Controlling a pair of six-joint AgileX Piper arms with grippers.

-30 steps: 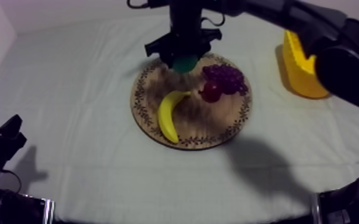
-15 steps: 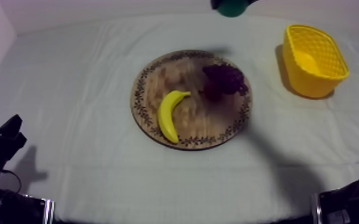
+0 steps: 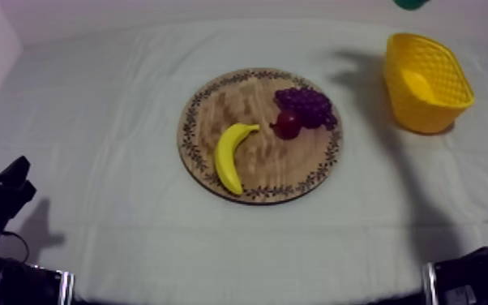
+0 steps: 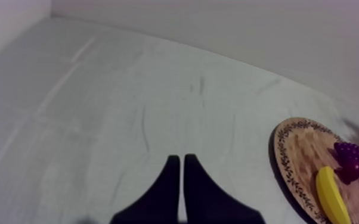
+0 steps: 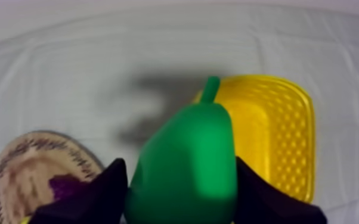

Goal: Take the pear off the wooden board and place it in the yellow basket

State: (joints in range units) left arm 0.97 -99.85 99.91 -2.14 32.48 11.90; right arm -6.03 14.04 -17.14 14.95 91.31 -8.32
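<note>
Our right gripper (image 5: 179, 182) clamped on pear (image 5: 185, 158), held aloft | stem end pointed at yellow basket (image 5: 289, 131) by far right edge of table (image 3: 93, 122), pear seemingly just short of its rim | our left gripper (image 4: 179, 176) closed empty, near left corner

The pear (image 5: 185, 161) is showing bright green, the yellow basket (image 3: 416, 109) a lattice weave, the wooden board (image 3: 207, 118) a dark leafy rim; banana (image 3: 229, 156) glowing yellow, grapes (image 3: 304, 104) purple, small red fruit (image 3: 287, 124) deep red.
</note>
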